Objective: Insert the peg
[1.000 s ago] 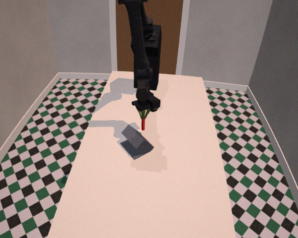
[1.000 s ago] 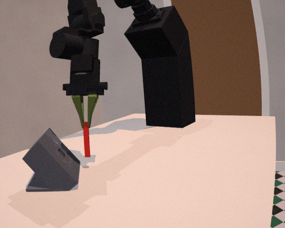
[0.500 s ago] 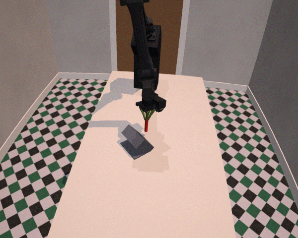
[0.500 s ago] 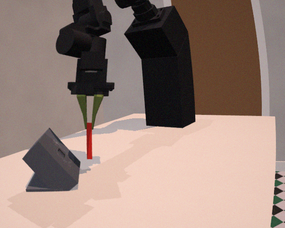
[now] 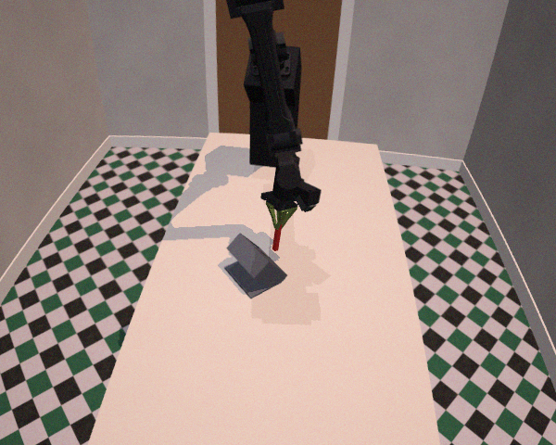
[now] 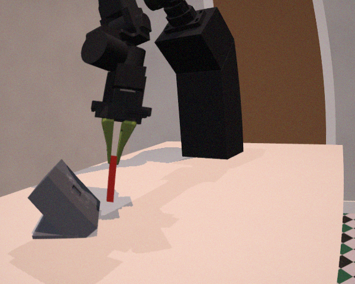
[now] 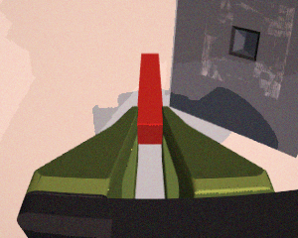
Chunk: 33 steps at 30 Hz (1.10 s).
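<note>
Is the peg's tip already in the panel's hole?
No: in the wrist view the red peg, held by the gripper, points left of the square hole in the sloped panel, which is unfilled.

Pale table (image 5: 345, 335), grey sloped panel (image 5: 249, 260) resting

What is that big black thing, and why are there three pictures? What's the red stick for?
The black thing is a robot arm. At its end is a gripper with two green fingers, like a pinching hand. It is squeezing the top of a red peg, which hangs above the table.

One picture looks down from high up, one looks from the side, and one comes from a camera on the arm's wrist.

On the table sits a grey sloped panel with a small square hole. The peg should go in there, but it is still outside, beside the panel.
</note>
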{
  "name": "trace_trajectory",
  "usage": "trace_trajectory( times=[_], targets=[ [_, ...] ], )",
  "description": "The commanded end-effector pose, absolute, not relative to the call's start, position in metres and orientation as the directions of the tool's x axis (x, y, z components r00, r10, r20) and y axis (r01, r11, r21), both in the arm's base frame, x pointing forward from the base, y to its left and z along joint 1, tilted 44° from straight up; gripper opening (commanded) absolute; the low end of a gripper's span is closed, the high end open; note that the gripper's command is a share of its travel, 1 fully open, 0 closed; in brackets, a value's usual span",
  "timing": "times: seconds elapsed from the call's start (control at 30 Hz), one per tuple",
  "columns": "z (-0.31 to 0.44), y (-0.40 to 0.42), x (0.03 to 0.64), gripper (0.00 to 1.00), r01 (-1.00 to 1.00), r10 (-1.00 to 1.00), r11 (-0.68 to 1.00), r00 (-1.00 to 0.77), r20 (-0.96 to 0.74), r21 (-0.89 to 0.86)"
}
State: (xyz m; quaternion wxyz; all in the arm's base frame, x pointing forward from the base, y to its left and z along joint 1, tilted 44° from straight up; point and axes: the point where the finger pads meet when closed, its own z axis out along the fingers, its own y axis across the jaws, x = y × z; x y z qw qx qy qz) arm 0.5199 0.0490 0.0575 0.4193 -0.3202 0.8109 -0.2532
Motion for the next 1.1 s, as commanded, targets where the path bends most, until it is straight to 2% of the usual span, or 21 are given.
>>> trace_trajectory(
  times=[0.0,1.07],
  targets=[
    [0.057,0.061,0.524,0.00,-0.309,-0.757,0.639,-0.415,-0.504,-0.705],
    [0.069,0.084,0.530,0.00,-0.139,-0.794,0.538,-0.416,-0.444,-0.831]
  ],
)
